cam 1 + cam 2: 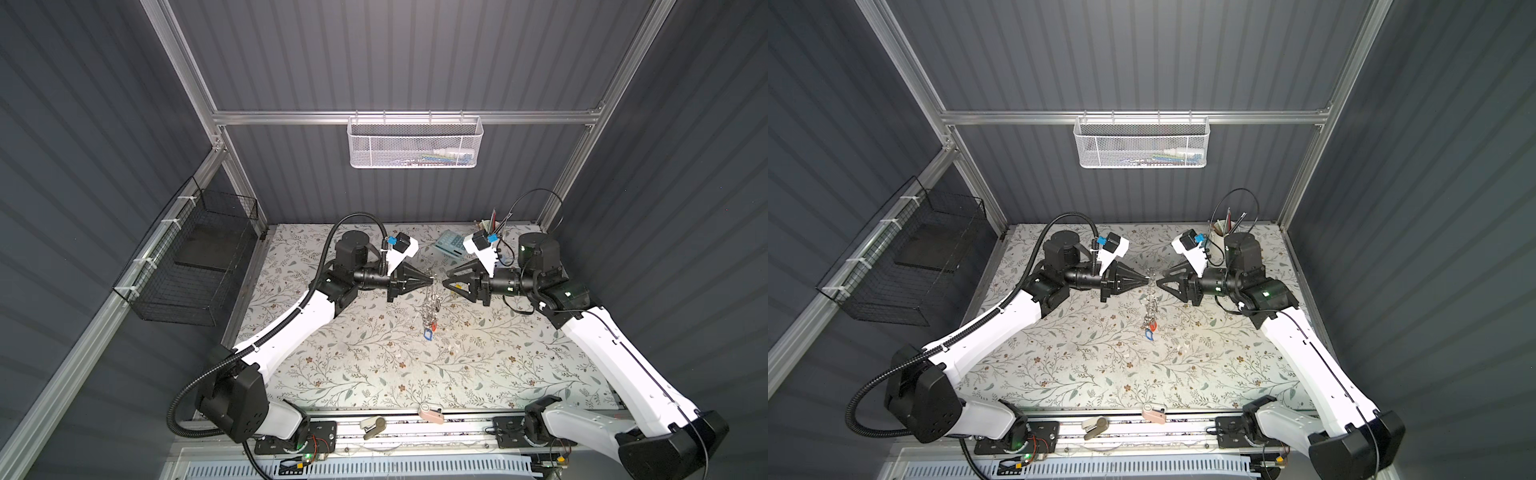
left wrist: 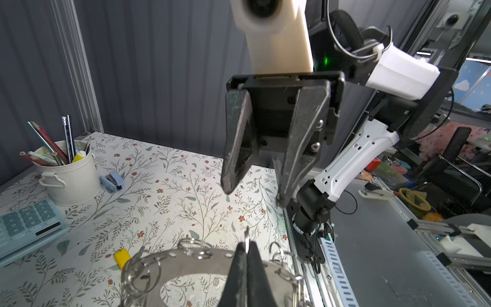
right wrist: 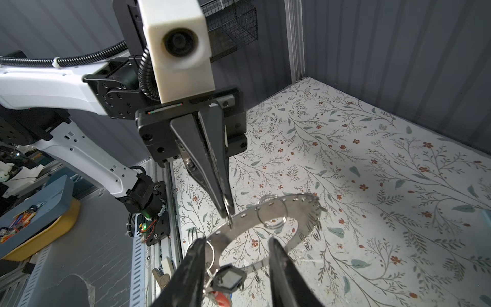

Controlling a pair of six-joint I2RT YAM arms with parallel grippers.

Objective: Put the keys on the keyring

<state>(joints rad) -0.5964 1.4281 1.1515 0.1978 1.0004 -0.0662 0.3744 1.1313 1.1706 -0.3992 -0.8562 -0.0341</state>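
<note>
The keyring hangs edge-on above the middle of the table. My left gripper is shut on one small wire loop at its rim. The flat grey plate carries several loops. Keys with a red and a blue tag dangle from its low end. My right gripper stands open right beside the ring, with nothing between its fingers. A yellow-tagged key lies on the table.
A calculator, a white pencil cup and a pale blue clip-like object sit at the back right. A pink item and a stapler lie at the front edge. A black wire basket hangs on the left wall.
</note>
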